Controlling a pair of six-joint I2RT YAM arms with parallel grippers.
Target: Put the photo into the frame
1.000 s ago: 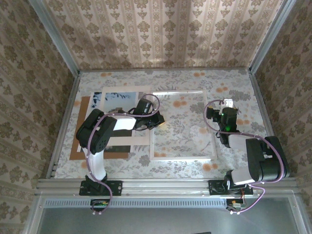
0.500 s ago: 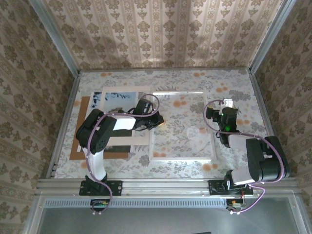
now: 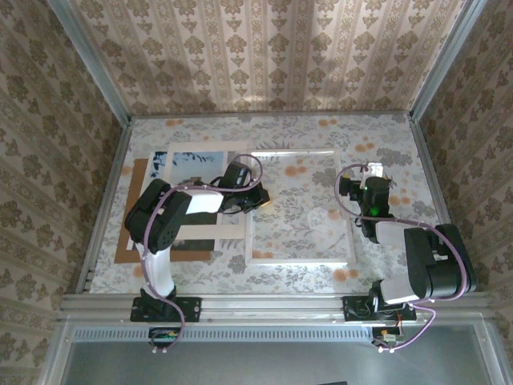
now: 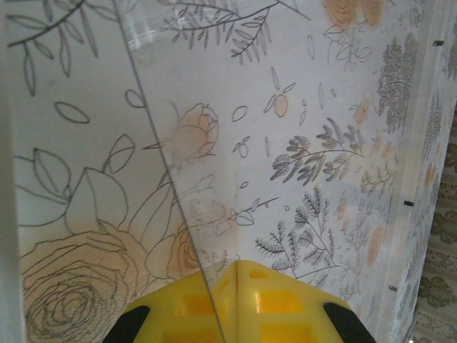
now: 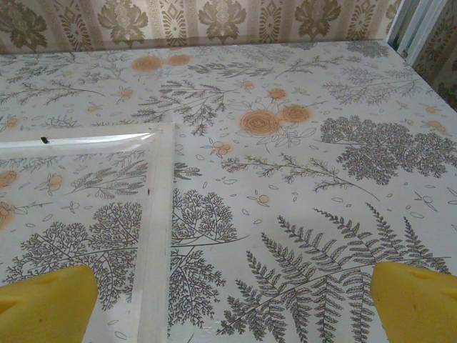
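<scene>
The frame (image 3: 300,261) lies flat mid-table, a thin white rim around a clear pane. The photo (image 3: 196,159) shows pale blue sky at the back left, partly covered by a white mat and my left arm. My left gripper (image 3: 258,200) is shut at the frame's left edge. In the left wrist view the yellow fingertips (image 4: 235,266) meet, and the pane's thin edge (image 4: 164,157) crosses the left finger; I cannot tell whether the gripper holds it. My right gripper (image 3: 357,183) is open over the frame's right edge (image 5: 158,214), its fingers (image 5: 43,307) empty.
A white cardboard mat (image 3: 204,233) and a brown board (image 3: 128,241) lie stacked at the left under the left arm. A floral cloth (image 5: 300,164) covers the table. Metal rails and papered walls close in all sides.
</scene>
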